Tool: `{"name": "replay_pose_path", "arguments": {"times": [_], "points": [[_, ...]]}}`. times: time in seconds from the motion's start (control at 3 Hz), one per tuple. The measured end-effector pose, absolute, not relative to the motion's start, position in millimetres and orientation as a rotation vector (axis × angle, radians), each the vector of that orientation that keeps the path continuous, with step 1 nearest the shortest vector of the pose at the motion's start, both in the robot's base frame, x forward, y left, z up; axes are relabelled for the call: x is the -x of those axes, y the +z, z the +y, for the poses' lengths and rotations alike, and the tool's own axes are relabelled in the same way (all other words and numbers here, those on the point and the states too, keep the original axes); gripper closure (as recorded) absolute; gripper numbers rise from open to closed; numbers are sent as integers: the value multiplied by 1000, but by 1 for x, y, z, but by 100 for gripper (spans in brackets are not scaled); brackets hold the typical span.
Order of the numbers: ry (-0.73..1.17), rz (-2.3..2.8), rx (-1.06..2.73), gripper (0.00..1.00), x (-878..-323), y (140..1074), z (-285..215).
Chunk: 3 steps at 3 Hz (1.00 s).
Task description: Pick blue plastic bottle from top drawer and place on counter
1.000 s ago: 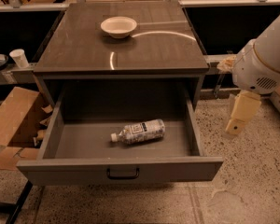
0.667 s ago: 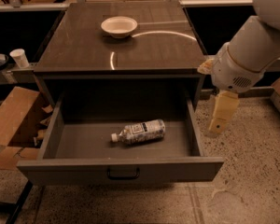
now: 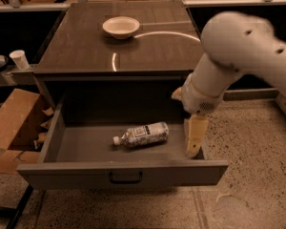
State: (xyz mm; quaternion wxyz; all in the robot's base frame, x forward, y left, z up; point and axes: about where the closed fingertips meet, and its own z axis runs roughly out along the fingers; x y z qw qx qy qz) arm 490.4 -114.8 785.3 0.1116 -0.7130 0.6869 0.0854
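- The open top drawer (image 3: 62,173) holds the blue plastic bottle (image 3: 142,134) lying on its side, its white cap pointing left and its long axis running across the drawer floor.
- The pincer (image 3: 194,138) hangs at the drawer's right end, near the bottle's base but apart from it. Whether it is spread or pressed together cannot be told.
- The bench (image 3: 86,46) above carries 1 white bowl (image 3: 120,26).

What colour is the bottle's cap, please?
White, in the camera view; the gripper hangs over the top drawer beside the bottle.
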Motion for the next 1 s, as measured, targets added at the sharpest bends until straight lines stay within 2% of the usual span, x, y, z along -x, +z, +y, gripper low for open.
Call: {"name": "replay_pose_path", "arguments": {"times": [0.33, 0.67, 1.0], "points": [[275, 1980, 2150, 0, -507, 693, -98], [287, 1968, 2157, 0, -523, 654, -93], [288, 1968, 2157, 0, -523, 654, -93]]}}
